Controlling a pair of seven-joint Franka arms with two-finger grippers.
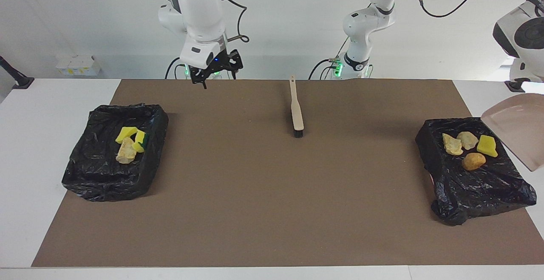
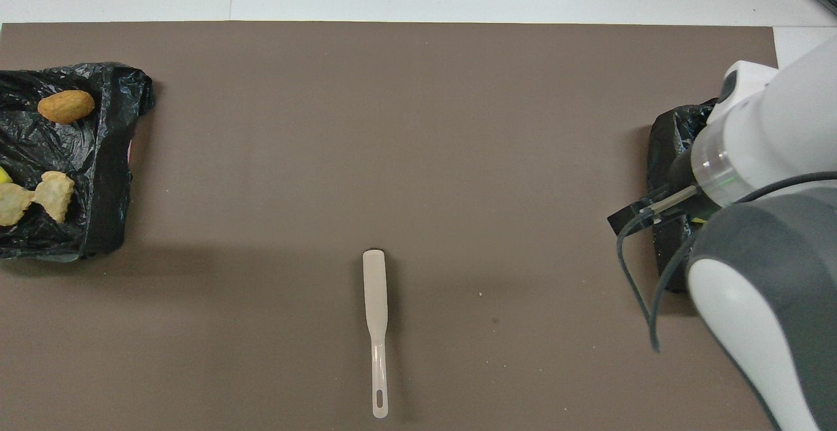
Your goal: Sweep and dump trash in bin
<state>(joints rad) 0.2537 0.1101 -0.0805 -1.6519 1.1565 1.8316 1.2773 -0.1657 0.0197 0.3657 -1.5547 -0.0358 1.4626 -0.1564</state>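
Observation:
The beige dustpan hangs tilted and empty over the black-bagged bin at the left arm's end of the table. The left gripper that carries it is cut off at the picture's edge. In that bin lie two tan lumps, a yellow sponge piece and an orange lump, which shows from above as well. The beige brush lies loose on the brown mat, close to the robots. My right gripper hangs open and empty high over the edge of the bin at the right arm's end.
A second black-bagged bin stands at the right arm's end. It holds yellow sponge pieces, a green-and-yellow sponge and a tan lump. In the overhead view the right arm covers most of it.

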